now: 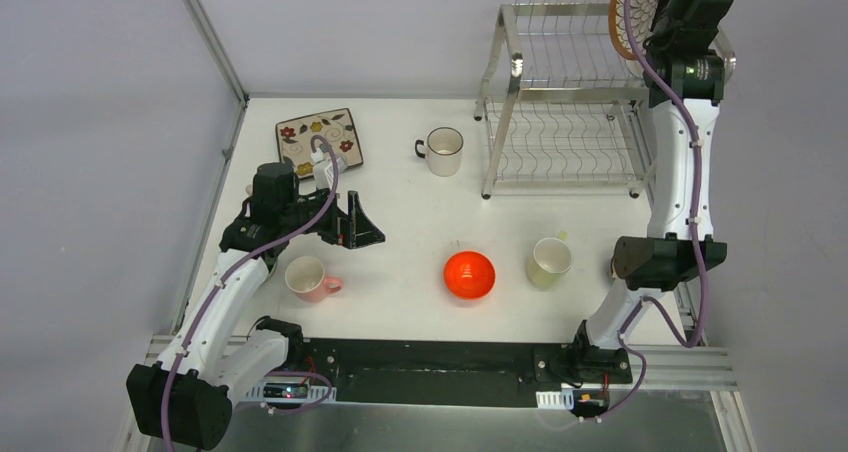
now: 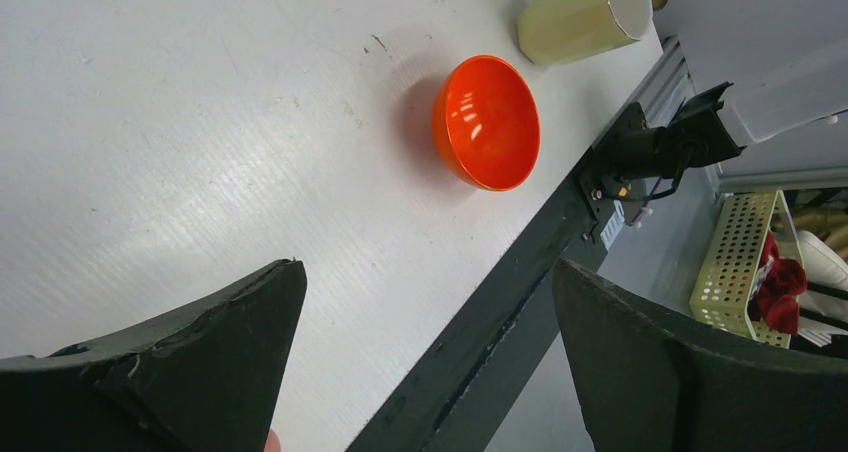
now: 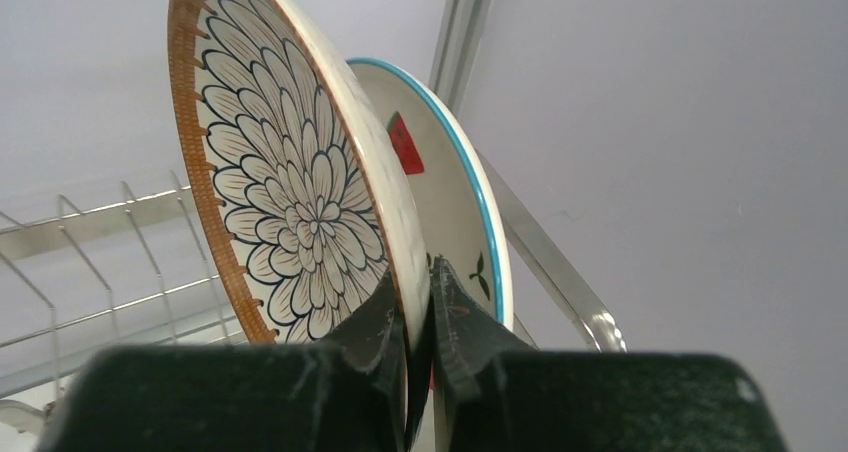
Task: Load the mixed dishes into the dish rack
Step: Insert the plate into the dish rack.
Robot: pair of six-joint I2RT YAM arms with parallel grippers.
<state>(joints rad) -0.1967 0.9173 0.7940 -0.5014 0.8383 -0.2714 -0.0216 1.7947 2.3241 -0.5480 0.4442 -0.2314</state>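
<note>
My right gripper (image 3: 418, 297) is shut on the rim of the brown-petal round plate (image 3: 290, 202) and holds it upright over the upper shelf of the silver dish rack (image 1: 560, 102), next to the strawberry white plate (image 3: 455, 182) standing behind it. The plate also shows at the top of the top view (image 1: 628, 7). My left gripper (image 1: 352, 227) is open and empty, well above the table. A floral rectangle plate (image 1: 318, 140), white cup (image 1: 443, 150), pink cup (image 1: 308, 278), red-orange bowl (image 1: 469, 274) and yellow cup (image 1: 548, 262) sit on the table.
The rack's wire lower shelf (image 1: 560, 152) holds nothing. In the left wrist view the red-orange bowl (image 2: 487, 122) and yellow cup (image 2: 585, 14) lie near the table's front edge, with a pale perforated basket (image 2: 745, 262) beyond it.
</note>
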